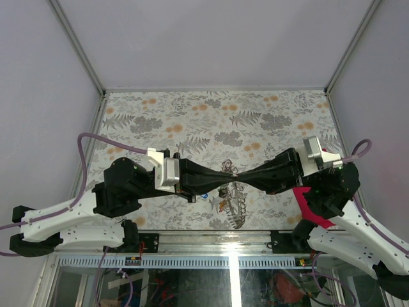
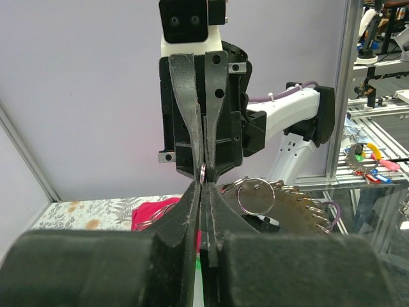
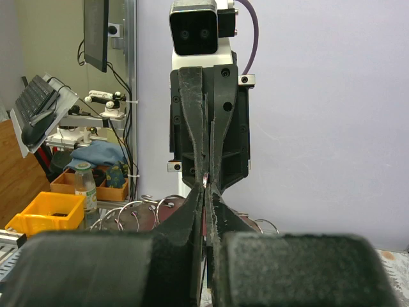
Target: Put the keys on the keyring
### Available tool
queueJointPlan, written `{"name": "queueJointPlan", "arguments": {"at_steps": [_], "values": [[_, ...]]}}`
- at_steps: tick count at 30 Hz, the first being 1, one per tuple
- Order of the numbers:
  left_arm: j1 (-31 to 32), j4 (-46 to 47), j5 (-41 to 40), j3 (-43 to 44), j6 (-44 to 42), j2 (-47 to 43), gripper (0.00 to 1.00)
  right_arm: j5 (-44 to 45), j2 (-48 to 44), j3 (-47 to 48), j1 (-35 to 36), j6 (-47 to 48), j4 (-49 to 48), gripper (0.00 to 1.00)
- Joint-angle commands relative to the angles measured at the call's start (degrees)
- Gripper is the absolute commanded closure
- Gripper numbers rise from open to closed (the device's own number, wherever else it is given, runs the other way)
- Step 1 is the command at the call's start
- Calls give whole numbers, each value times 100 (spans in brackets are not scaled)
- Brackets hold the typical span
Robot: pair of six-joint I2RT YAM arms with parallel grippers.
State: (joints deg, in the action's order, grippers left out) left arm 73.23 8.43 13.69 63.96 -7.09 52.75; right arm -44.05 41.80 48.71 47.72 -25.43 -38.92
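Observation:
My left gripper (image 1: pixel 231 177) and right gripper (image 1: pixel 240 177) meet tip to tip above the middle of the table, both shut. A thin silvery bit of the keyring (image 2: pixel 202 171) shows pinched right where the two pairs of tips touch, and the same keyring (image 3: pixel 204 178) shows there in the right wrist view. The left gripper (image 2: pixel 202 184) and right gripper (image 3: pixel 204 187) show no gap at their tips. A green sliver (image 2: pixel 200 256) shows low between the left fingers; what it is I cannot tell. Small blue (image 1: pixel 206 195) and orange (image 1: pixel 222 206) bits, probably keys, lie under the left fingers.
A brown disc (image 2: pixel 291 208) edged with several wire rings lies below the grippers, a loose silvery ring (image 2: pixel 255 195) leaning by it. A crimson cloth (image 1: pixel 312 208) lies under the right arm. The patterned table (image 1: pixel 211 115) ends at a metal rail (image 1: pixel 211 238) in front.

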Motion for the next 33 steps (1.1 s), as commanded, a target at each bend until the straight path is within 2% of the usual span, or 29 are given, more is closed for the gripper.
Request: {"name": "queueJointPlan", "arguments": {"at_steps": [1, 3, 5, 8, 12, 16, 25, 30, 33], "values": [[-24, -34, -68, 162, 32, -52, 100, -18, -32, 379, 9, 63, -273, 100], [-19, -286, -94, 258, -13, -56, 100, -27, -80, 474, 9, 229, 52, 96], [-24, -703, -135, 433, -87, -38, 100, -45, -147, 632, 8, 610, 660, 85], [-21, -1539, -280, 832, -225, 71, 100, 111, -293, 1004, 8, 1392, 2133, 74], [-23, -2983, -709, 1611, -387, 425, 100, 671, -393, 1409, 5, 2199, 3883, 69], [-30, -4317, -955, 2481, -480, 946, 100, 1027, -333, 1558, 9, 2563, 4897, 67], [-19, -7271, -1425, 4601, -741, 2597, 100, 1098, -33, 1569, 8, 2910, 5718, 63], [19, -8154, -1704, 5371, -877, 3209, 100, 903, 31, 1414, 8, 2958, 5777, 62], [70, -8265, -1817, 5550, -947, 3319, 100, 866, 20, 1273, 9, 2921, 5705, 62]]}}
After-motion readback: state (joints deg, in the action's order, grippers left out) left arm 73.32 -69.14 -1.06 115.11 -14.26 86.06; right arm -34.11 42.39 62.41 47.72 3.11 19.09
